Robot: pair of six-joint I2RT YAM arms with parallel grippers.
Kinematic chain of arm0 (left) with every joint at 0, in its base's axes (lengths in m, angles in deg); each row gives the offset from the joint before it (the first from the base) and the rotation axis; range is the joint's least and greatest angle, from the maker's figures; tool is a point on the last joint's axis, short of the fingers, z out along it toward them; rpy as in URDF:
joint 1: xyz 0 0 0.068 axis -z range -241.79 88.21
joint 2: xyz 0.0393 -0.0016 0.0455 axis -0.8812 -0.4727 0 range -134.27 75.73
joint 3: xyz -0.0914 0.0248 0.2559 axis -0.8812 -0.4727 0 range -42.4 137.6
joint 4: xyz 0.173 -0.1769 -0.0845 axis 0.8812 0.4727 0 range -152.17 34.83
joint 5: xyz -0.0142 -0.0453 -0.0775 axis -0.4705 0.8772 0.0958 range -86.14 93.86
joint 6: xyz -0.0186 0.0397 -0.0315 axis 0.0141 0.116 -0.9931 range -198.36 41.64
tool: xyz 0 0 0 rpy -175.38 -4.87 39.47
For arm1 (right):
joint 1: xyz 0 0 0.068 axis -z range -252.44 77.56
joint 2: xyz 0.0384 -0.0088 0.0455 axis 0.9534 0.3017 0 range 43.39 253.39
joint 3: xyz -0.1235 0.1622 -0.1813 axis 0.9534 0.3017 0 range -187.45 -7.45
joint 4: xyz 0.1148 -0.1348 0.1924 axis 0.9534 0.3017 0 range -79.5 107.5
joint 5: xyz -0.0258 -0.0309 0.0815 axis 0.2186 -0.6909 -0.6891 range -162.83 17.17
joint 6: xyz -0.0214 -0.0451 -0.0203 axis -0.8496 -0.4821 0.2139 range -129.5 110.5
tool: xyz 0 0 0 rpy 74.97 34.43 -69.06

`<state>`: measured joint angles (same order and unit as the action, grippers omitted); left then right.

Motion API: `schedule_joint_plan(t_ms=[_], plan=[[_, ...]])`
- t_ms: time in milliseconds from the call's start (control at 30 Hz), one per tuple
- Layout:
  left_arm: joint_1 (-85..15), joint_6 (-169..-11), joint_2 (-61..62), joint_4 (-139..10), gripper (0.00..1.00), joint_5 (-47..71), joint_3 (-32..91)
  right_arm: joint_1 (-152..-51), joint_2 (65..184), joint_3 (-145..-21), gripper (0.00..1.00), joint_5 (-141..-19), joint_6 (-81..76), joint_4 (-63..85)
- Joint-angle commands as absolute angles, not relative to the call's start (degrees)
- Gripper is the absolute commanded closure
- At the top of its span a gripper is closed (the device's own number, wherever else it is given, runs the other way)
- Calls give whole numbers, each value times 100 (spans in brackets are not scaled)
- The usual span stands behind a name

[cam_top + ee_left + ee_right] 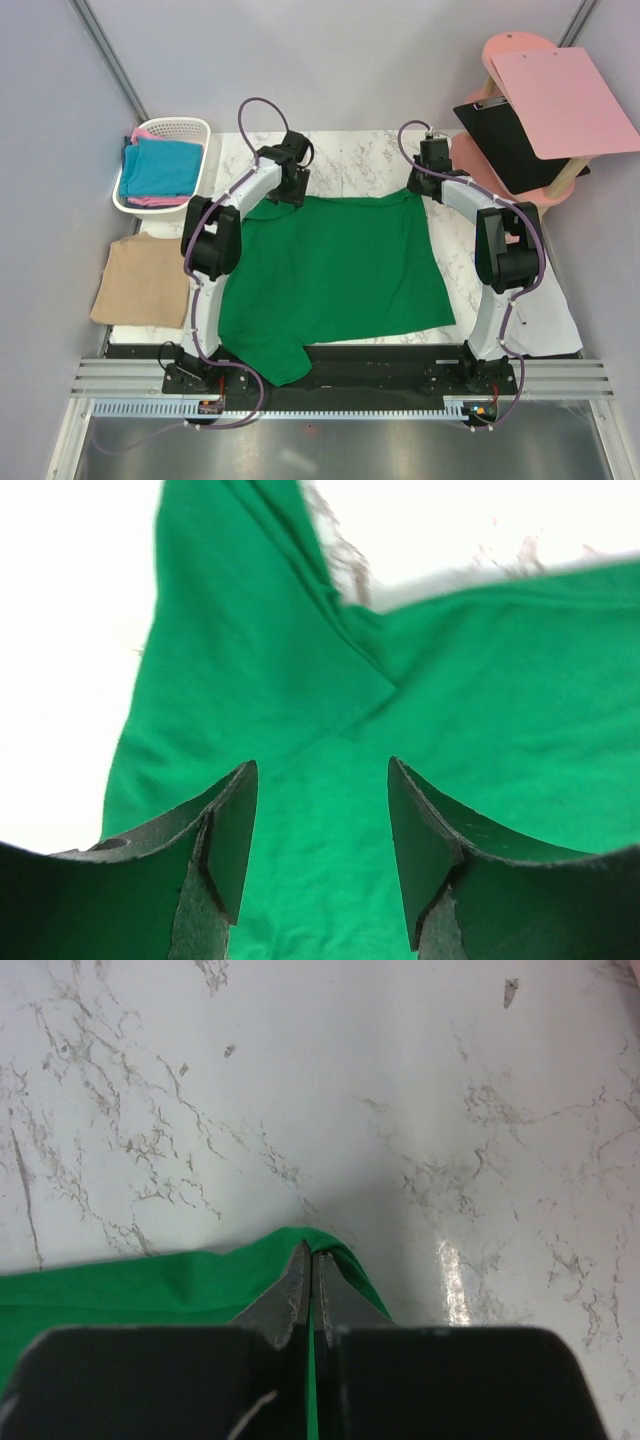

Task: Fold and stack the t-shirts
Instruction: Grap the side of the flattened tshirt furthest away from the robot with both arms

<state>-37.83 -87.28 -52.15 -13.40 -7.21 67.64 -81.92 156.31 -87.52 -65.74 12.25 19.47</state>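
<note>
Marble [400, 1110]: tee [150, 1285] in R end effector [310, 1253]

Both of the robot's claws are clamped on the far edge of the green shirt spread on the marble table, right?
Not quite. Only the right gripper is clamped on the far edge of the green t-shirt, at its corner. The left gripper hangs over the shirt with its jaws apart, gripping nothing, as the left wrist view shows.

White basket [176, 123], marble table [350, 165], black clipboard [505, 145], pink stool [510, 45]
</note>
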Motion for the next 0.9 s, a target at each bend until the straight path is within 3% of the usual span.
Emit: schedule_joint_plan(t_ms=[0,400,500,600,633,700,867], plan=[[-3833,-8970,-5434,-1594,39,-1144,7036,-8176,15589,-8743,100,-6800,1308,1622],[-3841,-9074,-6076,-1577,38,-1029,7335,-8132,15597,-8673,100,-6967,1317,1569],[-3841,-9119,-6129,-1577,43,-1248,7440,-8123,15606,-8655,100,-7020,1308,1551],[-3850,-9154,-6059,-1577,58,-1372,7440,-8123,15606,-8611,100,-7046,1308,1542],[-3859,-9154,-6042,-1577,68,-1407,7458,-8114,15606,-8602,100,-7046,1308,1525],[-3877,-9136,-5946,-1568,74,-1494,7432,-8123,15606,-8585,100,-7081,1300,1525],[-3947,-9180,-5550,-1559,72,-1662,7151,-8114,15562,-8567,100,-7038,1291,1525]])
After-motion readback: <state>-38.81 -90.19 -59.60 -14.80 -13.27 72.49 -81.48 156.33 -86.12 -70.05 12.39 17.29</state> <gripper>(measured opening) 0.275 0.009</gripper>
